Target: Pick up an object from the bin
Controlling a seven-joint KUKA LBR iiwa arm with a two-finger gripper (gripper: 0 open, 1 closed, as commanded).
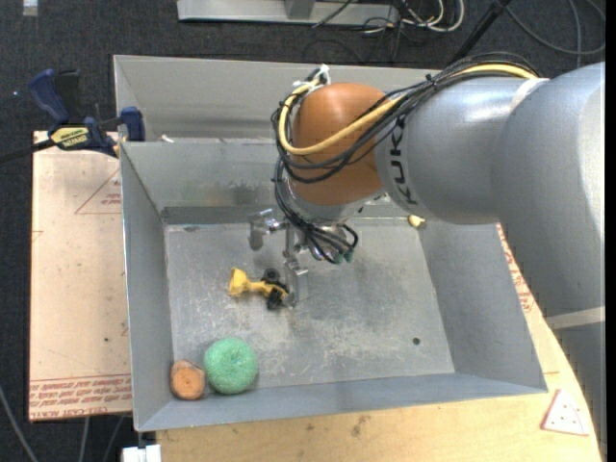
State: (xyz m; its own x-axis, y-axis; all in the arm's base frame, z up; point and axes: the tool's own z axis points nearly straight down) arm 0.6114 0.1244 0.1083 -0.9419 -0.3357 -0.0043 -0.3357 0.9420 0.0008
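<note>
My gripper [277, 254] hangs below the arm's orange cover over the middle of the bin floor. Its two metal fingers [258, 232] stand apart, open, with nothing between them. Just below and left of the fingertips lies a small yellow and black toy piece [254, 286] on the floor; the nearer fingertip is close above its black end. In the front left corner sits a green ball [231, 366], and an orange-brown lump [188, 380] rests against its left side.
The arm reaches in from the right and hides the back right of the bin. A tiny yellow bit [416, 221] lies by the right wall, and a dark speck [416, 340] on the floor's right half.
</note>
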